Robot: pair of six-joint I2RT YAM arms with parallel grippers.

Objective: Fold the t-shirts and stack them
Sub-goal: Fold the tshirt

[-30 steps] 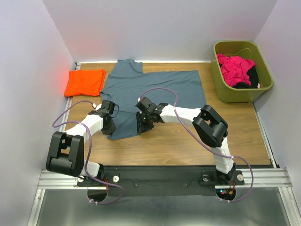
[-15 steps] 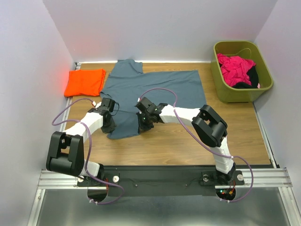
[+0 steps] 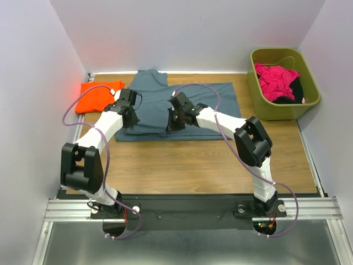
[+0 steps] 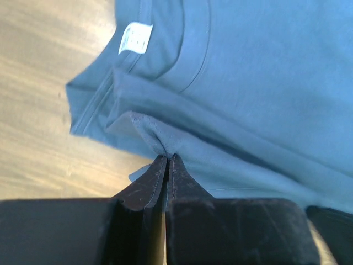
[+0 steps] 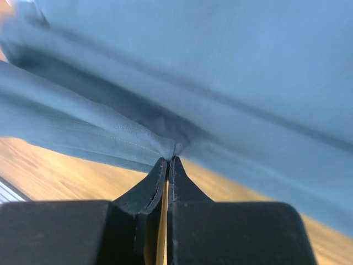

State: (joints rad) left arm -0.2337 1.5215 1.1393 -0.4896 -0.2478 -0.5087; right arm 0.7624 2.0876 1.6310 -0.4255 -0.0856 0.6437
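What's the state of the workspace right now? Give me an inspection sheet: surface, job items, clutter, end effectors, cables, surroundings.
Surface: brown wooden tabletop, no spills seen.
Job's things: slate blue-grey cloth t-shirt partly folded mid-table; bright orange cloth t-shirt lying compact at far left.
Clutter: olive-green plastic bin at far right, holding pink and black clothes.
End effectors: left end effector shut on the blue-grey shirt near its collar; right end effector shut on its edge.
Cables: purple cables loop over both arms.
Surroundings: pale walls on three sides.

Bright even light, soft shadows; right wrist view blurred.
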